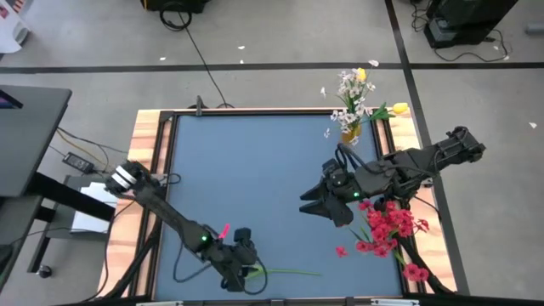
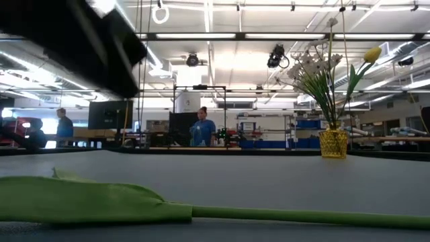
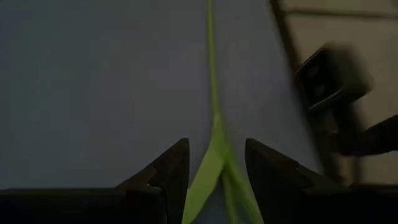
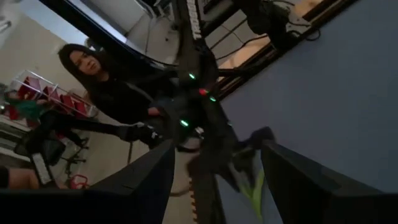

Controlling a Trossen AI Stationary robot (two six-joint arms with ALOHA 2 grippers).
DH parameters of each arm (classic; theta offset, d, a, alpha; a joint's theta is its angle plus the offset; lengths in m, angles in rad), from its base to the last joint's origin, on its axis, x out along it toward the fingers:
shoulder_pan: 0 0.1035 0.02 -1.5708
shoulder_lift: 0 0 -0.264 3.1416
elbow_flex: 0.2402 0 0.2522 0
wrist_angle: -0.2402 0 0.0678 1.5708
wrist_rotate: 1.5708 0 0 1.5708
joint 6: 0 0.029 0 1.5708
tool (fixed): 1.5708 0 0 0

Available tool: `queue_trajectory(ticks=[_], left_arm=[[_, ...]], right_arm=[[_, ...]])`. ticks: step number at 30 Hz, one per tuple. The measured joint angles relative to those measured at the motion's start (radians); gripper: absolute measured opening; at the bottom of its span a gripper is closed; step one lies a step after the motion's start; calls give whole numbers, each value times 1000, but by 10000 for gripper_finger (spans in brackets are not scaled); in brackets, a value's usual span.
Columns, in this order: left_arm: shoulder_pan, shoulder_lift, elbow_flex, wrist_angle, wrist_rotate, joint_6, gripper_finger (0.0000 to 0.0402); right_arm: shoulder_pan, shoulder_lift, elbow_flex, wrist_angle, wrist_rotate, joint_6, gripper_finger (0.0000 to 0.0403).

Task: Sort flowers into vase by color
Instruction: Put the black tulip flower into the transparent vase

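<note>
One stem (image 3: 214, 118) lies below my open left pincer (image 3: 216, 163); I should close squarely on it. Right pincer (image 1: 319, 204) hovers open.

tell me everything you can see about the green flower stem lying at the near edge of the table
The green stem is long, thin and looks like plastic. It lies flat on the blue table near its front edge. A broad flat leaf widens from one end, where the left gripper hovers above it, its fingers open with the leaf below them. From there the bare stalk runs out toward the red flowers' side. No blossom shows on it. The fingers do not touch it yet.
</note>
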Motion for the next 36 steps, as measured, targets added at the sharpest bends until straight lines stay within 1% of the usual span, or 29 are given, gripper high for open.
queue_trajectory(ticks=[5, 9, 11, 15, 18, 22, 26, 28, 31, 36], left_arm=[[0, 79, 0, 17, 3, -6, 162], [-5, 129, 0, 70, 50, -27, 162], [-15, 145, 0, 85, 69, -40, 162], [-30, 167, 0, 90, 65, -44, 158], [-35, 184, 3, 91, 55, -59, 139], [-42, 206, 6, 65, 28, -46, 91], [-46, 201, 7, 36, 6, 22, 34], [-46, 186, 6, 27, -1, 72, 14], [-48, 151, -1, -21, -47, 169, 10], [-33, 76, 28, -187, -188, 367, 14]], right_arm=[[18, 3, 1, 0, -7, 32, 247], [30, -2, 1, 1, -22, 39, 247], [38, -4, 1, 0, -23, 39, 247], [39, -3, 1, -3, -49, 38, 247], [39, -3, 1, -8, -49, 33, 247], [39, -3, 1, -11, -49, 28, 247], [39, -3, 1, -36, -49, 28, 247], [39, -3, 1, -49, -49, 28, 247], [39, -3, 1, -65, -49, 34, 247], [28, -2, 1, -67, -56, 48, 247]])
